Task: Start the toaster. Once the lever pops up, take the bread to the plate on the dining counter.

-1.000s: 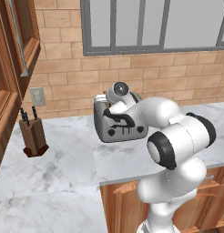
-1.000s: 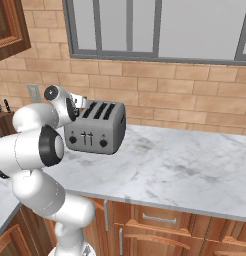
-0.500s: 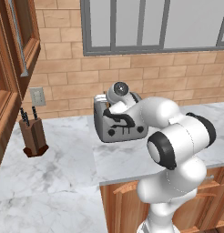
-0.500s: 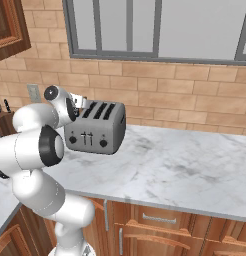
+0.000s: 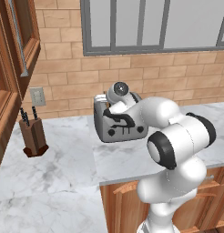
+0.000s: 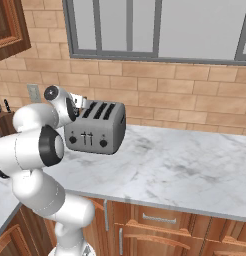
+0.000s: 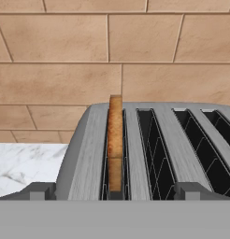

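Standing unchanged from a second ago, the toaster (image 5: 117, 122) sits on the counter (image 5: 63, 159), arm draped over it; right view likewise; hand view: pincer (image 7: 115, 192) spread wide, straddling the bread (image 7: 115, 140) upright in its end slot, so grasping comes next.

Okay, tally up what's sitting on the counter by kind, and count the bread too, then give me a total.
Toaster: 1
Bread slice, standing in the toaster's end slot: 1
Knife block: 1
Total: 3
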You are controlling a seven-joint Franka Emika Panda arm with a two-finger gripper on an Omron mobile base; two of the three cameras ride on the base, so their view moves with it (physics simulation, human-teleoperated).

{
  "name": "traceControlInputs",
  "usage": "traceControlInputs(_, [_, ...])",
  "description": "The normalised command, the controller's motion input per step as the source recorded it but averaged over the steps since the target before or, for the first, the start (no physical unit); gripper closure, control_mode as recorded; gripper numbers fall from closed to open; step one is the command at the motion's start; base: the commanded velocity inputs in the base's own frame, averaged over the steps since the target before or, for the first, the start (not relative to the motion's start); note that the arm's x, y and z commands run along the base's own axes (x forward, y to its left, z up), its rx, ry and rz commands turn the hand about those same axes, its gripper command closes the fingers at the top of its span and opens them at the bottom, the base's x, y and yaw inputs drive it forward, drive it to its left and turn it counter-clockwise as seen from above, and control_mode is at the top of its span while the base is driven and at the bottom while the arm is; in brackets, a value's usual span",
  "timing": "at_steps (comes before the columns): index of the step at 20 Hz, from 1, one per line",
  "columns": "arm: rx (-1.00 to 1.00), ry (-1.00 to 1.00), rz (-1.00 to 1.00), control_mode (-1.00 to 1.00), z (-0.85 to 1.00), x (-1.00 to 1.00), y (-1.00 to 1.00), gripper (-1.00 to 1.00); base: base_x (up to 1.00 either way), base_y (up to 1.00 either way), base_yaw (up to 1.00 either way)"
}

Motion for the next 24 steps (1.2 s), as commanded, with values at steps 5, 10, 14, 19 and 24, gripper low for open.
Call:
traceControlInputs(5, [0.0, 0.0, 0.0, -1.0, -0.02, 0.27, 0.0, -1.0, 0.0, 0.0, 0.0])
traceControlInputs(10, [0.0, 0.0, 0.0, -1.0, 0.0, 0.27, 0.0, -1.0, 0.0, 0.0, 0.0])
traceControlInputs(14, [0.0, 0.0, 0.0, -1.0, 0.0, 0.03, 0.0, -1.0, 0.0, 0.0, 0.0])
traceControlInputs(19, [0.0, 0.02, 0.0, -1.0, -0.01, 0.0, 0.0, -1.0, 0.0, 0.0, 0.0])
traceControlInputs(24, [0.0, 0.04, 0.0, -1.0, -0.14, 0.0, 0.0, -1.0, 0.0, 0.0, 0.0])
